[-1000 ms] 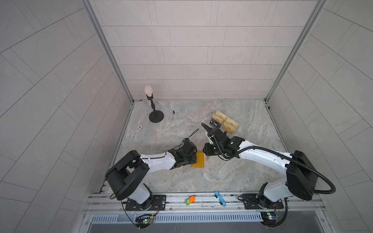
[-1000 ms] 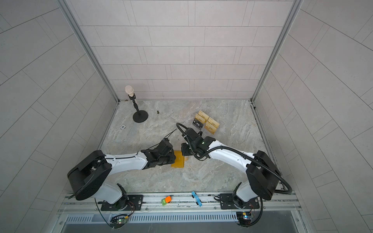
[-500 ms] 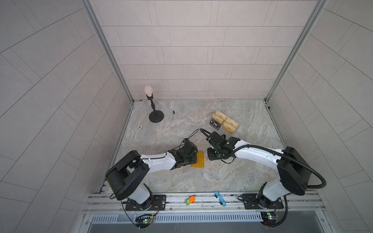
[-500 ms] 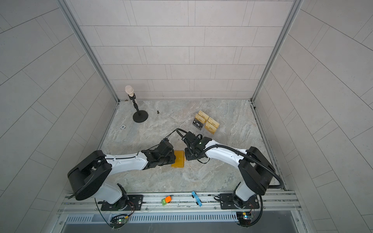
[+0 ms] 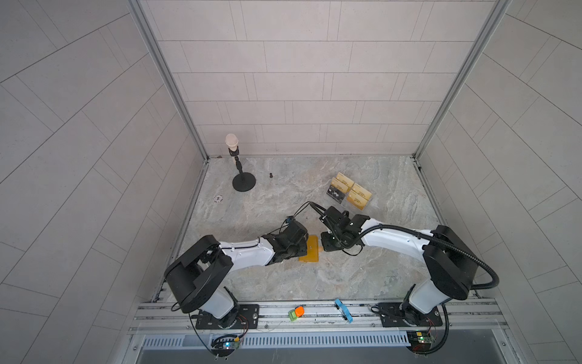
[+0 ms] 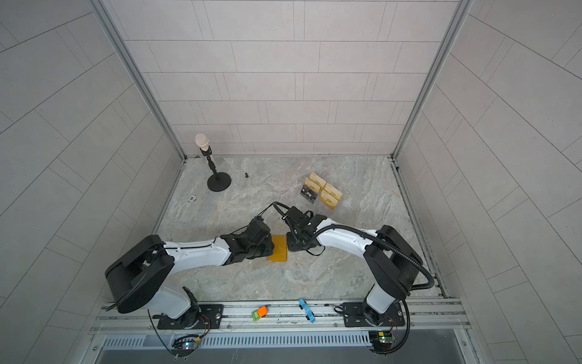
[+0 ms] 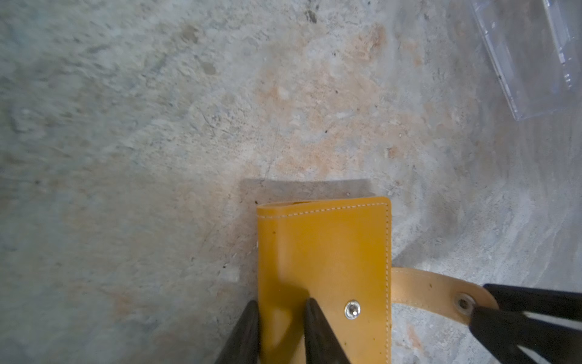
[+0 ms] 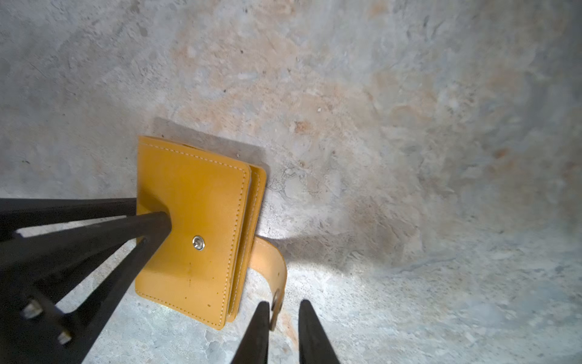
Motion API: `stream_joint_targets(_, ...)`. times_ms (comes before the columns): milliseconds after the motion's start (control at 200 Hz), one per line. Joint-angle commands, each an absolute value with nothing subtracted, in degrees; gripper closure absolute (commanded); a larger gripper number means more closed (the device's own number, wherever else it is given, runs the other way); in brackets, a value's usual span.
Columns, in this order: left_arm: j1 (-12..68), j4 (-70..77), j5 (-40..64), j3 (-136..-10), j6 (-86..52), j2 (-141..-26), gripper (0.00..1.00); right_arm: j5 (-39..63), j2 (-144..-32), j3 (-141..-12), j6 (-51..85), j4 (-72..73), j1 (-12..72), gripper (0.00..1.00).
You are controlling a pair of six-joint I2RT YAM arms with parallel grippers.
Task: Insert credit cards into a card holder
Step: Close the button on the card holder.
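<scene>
While the marble table [image 5: 283,195] fills the floor of both top views, the two arms reach in low toward its middle, where the mustard card holder [image 5: 309,250] lies flat between them with its cover folded shut. Toward the far right of the table, well apart from it, a clear stand [image 5: 365,206] carries several gold cards [image 5: 359,197] and one black credit card [image 5: 336,193] with white "Vip" letters. The left gripper [image 7: 282,302] has its jaws narrow and grips the spine edge of the card holder, one finger on the cover and the other against the edge. The right gripper [image 8: 284,304] is narrow but not closed. The loose tab [image 7: 431,290] ends between its fingers and touches only one. On the cover sits a small metal snap stud [image 8: 199,243].
</scene>
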State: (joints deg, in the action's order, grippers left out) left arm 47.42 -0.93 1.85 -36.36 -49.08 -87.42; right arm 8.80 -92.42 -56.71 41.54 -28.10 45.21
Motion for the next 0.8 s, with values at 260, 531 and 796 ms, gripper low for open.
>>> stream_joint_targets(260,47.9,-8.8,1.6,-33.7,-48.3,-89.0,0.71,9.0,-92.1,-57.7,42.6,-27.2,45.0,0.74)
stream_joint_targets(531,47.9,-8.5,1.9,-33.7,-48.1,-89.3,0.71,8.9,-91.8,-57.7,42.4,-27.5,44.6,0.79)
stream_joint_targets(796,47.9,-8.6,1.9,-33.5,-48.2,-89.4,0.71,9.3,-92.1,-57.9,42.5,-26.9,44.5,0.86)
